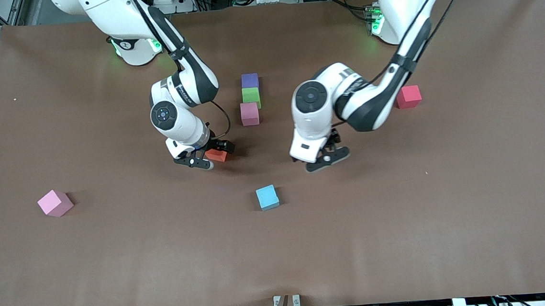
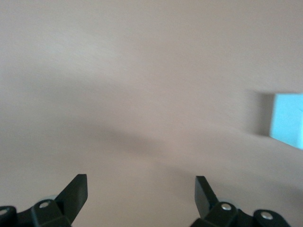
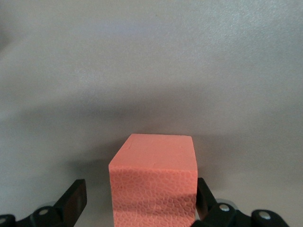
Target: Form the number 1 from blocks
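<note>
Right gripper point(image 1: 211, 158) fingers open astride orange block point(image 3: 154, 182) on tabletop point(image 1: 402, 220), left gripper point(image 1: 326, 159) fingers open, empty, near light blue block point(image 1: 267, 197)

Three blocks point(image 1: 250, 100) in touching row; others point(image 1: 267, 197) scattered well apart.

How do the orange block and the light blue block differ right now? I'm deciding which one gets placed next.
The orange block sits between the right gripper's open jaws, with one finger touching it; the light blue block lies free, with nothing around it. The light blue block lies nearer the front camera than the orange block. Both are plain cubes of equal size resting on the table.
</note>
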You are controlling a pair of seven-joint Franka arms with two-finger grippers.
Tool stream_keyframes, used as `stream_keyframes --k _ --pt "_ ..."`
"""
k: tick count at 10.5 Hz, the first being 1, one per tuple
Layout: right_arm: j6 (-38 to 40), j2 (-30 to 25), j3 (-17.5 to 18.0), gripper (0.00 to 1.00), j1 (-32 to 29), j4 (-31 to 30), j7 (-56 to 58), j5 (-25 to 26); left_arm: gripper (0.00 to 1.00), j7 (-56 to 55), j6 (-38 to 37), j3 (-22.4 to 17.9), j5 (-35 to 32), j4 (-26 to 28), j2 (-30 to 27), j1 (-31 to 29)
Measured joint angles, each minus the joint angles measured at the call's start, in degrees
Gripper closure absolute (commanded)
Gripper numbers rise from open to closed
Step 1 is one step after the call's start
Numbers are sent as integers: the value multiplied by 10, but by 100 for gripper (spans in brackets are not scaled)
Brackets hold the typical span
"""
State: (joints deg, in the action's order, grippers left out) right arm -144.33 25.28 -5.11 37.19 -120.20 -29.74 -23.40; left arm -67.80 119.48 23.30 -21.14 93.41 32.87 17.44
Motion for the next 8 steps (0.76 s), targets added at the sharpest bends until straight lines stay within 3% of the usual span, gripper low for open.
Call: stream_keyframes --k 2,5,8 --pt "-4 3 0 41 3 0 1 0 0 6 1 1 0 12 -8 -19" --pt "-7 5 0 46 4 0 2 0 0 7 1 8 12 76 -30 -25" --pt "-17 4 0 45 5 3 2 0 0 7 58 11 50 210 -118 -38"
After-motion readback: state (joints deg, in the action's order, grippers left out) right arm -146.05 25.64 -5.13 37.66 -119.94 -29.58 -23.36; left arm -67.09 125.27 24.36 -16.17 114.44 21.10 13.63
